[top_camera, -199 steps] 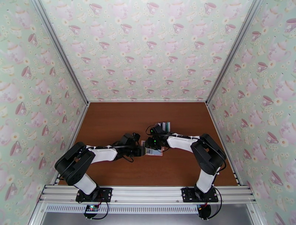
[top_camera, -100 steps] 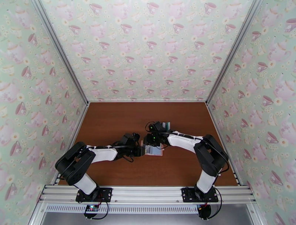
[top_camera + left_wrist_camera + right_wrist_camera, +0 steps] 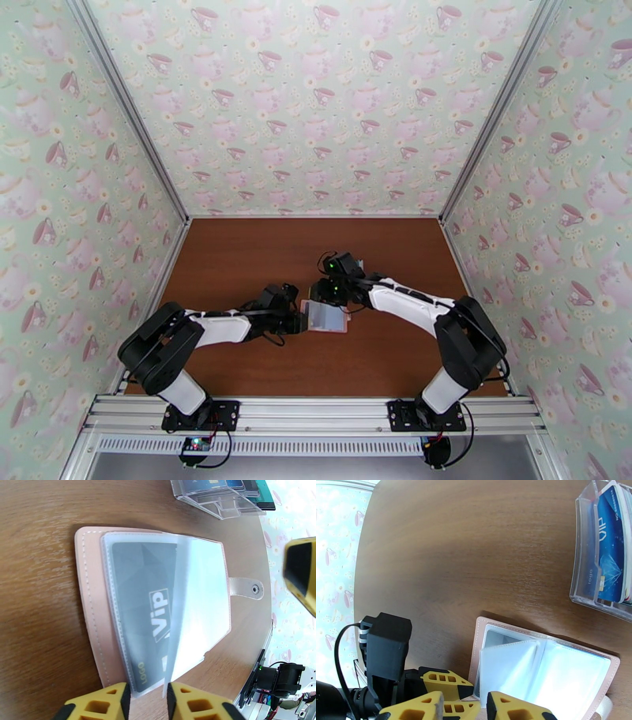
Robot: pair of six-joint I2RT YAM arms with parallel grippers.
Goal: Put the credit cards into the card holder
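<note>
Card holder [image 3: 325,317] open flat mid-table; likely light, slides easily. Clear sleeves [image 3: 197,598] look floppy, slick: pinch at left edge. Left gripper [image 3: 148,689] narrowly apart astride a raised sleeve; right gripper [image 3: 465,699] apart, empty.

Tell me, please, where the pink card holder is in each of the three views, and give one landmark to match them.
Top external: the card holder lies open just below the picture's middle.
Left wrist: card holder at the centre, a grey card in its sleeve.
Right wrist: card holder at the lower right.
Shared landmark: the left tool, at the holder's short edge.
</note>
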